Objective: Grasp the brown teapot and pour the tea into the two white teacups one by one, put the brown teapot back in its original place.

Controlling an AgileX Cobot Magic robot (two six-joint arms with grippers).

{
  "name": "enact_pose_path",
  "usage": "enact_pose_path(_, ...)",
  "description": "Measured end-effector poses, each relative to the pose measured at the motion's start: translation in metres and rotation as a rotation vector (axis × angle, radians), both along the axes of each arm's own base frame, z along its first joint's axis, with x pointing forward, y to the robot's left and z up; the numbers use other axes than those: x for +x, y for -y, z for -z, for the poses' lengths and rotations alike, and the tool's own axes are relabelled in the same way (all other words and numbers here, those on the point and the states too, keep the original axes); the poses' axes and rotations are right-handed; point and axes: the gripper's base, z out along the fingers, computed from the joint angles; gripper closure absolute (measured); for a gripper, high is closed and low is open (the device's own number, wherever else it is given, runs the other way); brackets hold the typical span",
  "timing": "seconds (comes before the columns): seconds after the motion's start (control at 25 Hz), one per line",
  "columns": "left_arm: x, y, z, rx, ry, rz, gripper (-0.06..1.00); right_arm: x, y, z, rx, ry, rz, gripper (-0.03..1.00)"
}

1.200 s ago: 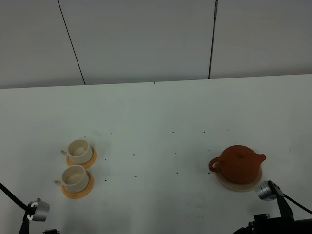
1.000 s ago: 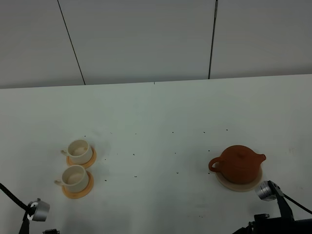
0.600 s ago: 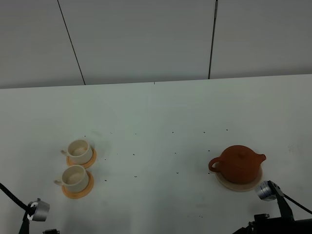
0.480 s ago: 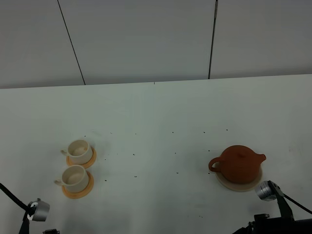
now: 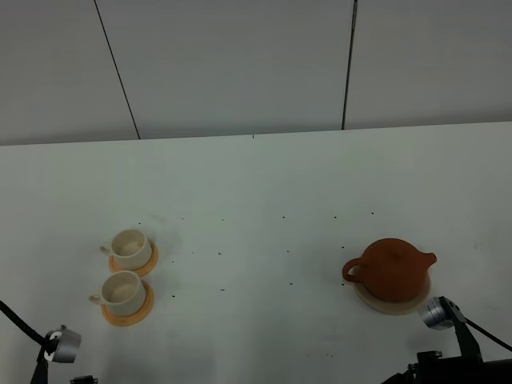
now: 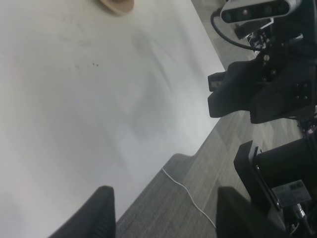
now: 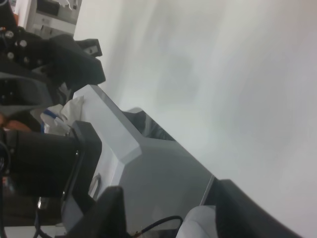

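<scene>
White tabletop [image 5: 256,184] shows nothing begun: the brown teapot [image 5: 392,270] sits on its beige disc [image 5: 392,306], the two white teacups [image 5: 122,293] wait on orange coasters [image 5: 128,315] well apart from it, and my left gripper [image 6: 166,213] and right gripper [image 7: 171,210] are part open and empty, so every step is left to do.

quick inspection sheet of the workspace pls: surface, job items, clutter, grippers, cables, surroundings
surface: white table, small dark specks scattered across the middle
job's things: brown teapot upright on the beige disc, lid on; far teacup and near teacup upright, each on its own orange coaster
clutter: nothing seen
grippers: left gripper open, holding nothing; right gripper open, holding nothing; both away from the job's things
cables: thin white cable on the floor; black cable at the table's near left corner
surroundings: grey wall panels behind the table; grey floor beside it
</scene>
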Motion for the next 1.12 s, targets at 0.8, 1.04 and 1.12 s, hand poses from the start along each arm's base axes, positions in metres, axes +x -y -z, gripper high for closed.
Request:
enact_pose_path(0.8,0.0001,0.0006,-0.0012,-0.014,0.002,0.000,0.43,0.0000,0.0000,0.0000,0.000,0.001,0.000,0.56)
enact_pose_path(1.04,0.0002,0.0025,-0.0055,-0.063,0.020,0.007,0.43,-0.0008,-0.0014,-0.0026,0.032,0.001,-0.011,0.56)
enact_pose_path(1.12,0.0002,0.0025,-0.0055,-0.063,0.022,0.008,0.43,-0.0015,-0.0023,-0.0046,0.055,0.010,-0.023,0.56)
